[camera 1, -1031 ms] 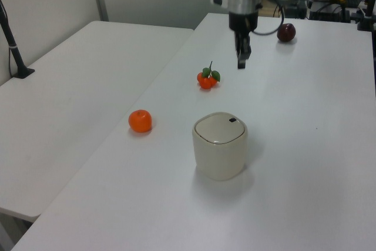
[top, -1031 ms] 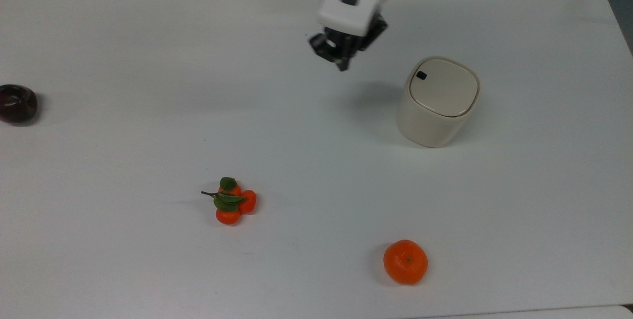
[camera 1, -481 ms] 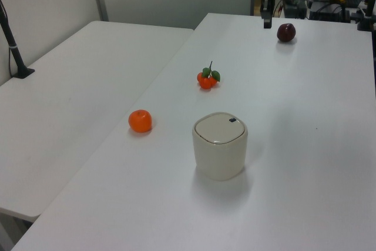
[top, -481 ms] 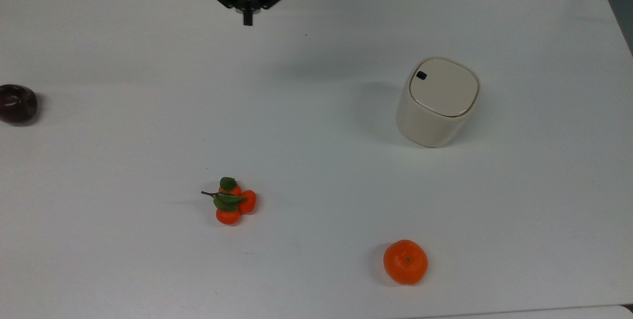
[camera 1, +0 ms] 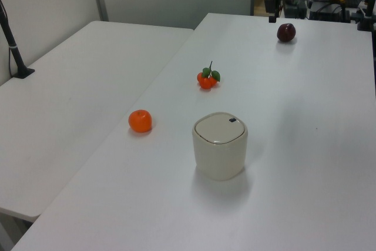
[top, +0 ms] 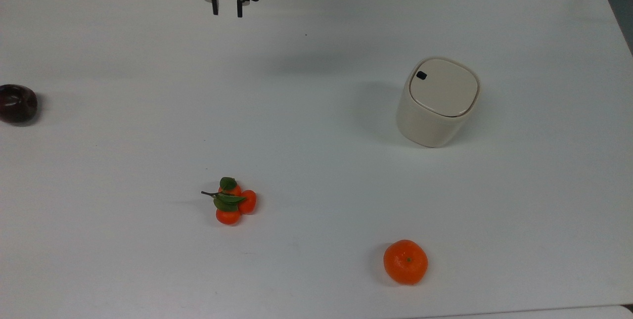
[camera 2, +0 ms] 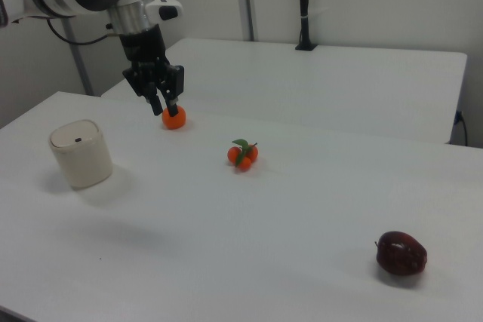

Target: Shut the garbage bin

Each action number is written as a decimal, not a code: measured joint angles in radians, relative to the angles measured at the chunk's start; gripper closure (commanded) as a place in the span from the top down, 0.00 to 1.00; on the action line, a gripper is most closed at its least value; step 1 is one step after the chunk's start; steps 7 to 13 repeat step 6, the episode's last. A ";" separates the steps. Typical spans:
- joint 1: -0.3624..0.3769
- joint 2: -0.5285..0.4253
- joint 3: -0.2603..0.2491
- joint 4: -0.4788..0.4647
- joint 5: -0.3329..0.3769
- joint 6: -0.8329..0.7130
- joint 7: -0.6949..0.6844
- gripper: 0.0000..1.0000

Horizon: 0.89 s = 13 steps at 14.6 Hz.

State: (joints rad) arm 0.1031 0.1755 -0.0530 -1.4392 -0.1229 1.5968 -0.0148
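Now tool (top: 227, 11) hangs high w/ fingers apart, empty, well clear of lid-down garbage bin (top: 435, 104).

The garbage bin (top: 437, 103) I was sent to close stands upright on the tabletop (top: 316, 126), cream-white and rounded-square, its flat lid (top: 443, 86) shut flush, with the black button (top: 421, 75) at the lid's ten o'clock corner in the top view.

- No text, label, brand, number or sign could be read on any object or surface in the three views of the scene.
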 measured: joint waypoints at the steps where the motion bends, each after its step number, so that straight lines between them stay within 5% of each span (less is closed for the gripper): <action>1: -0.007 -0.003 0.000 -0.001 0.000 0.000 0.000 1.00; 13: -0.023 -0.016 0.000 -0.001 0.000 0.000 0.001 1.00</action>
